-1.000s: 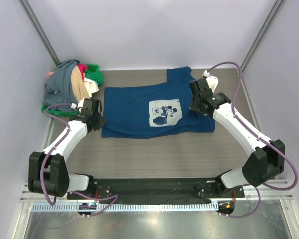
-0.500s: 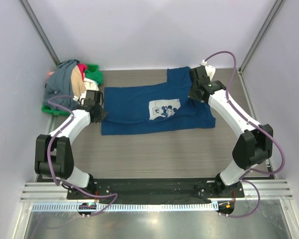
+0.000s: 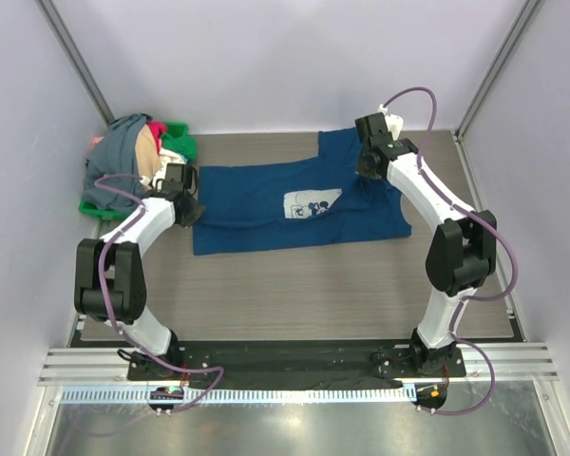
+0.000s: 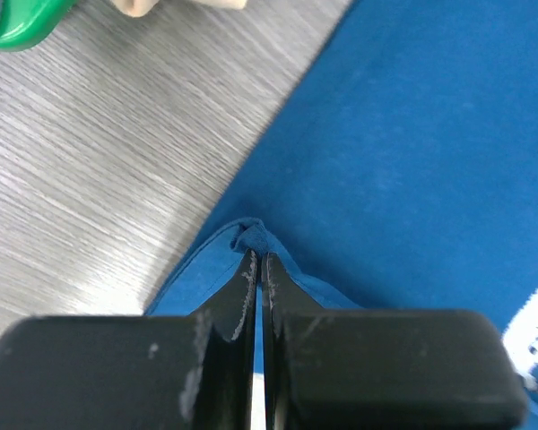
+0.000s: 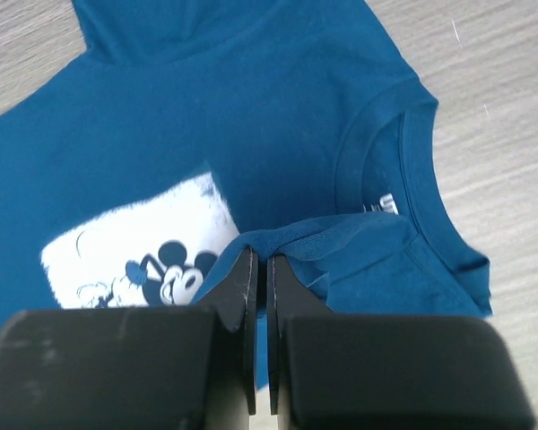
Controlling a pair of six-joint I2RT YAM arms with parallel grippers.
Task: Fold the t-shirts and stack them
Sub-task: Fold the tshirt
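The blue t-shirt lies spread out in the middle, with its neck to the right. A fold of its cloth covers part of the white cartoon picture. The other t-shirts sit in 1 heap at the far left.

On my right wrist cam, the right gripper has its fingers pinched together on a raised fold of the navy t-shirt, just beside the ribbed collar. The white cartoon print sits left of the pinch with the fold covering its edge. Grey wood-grain table shows top right.
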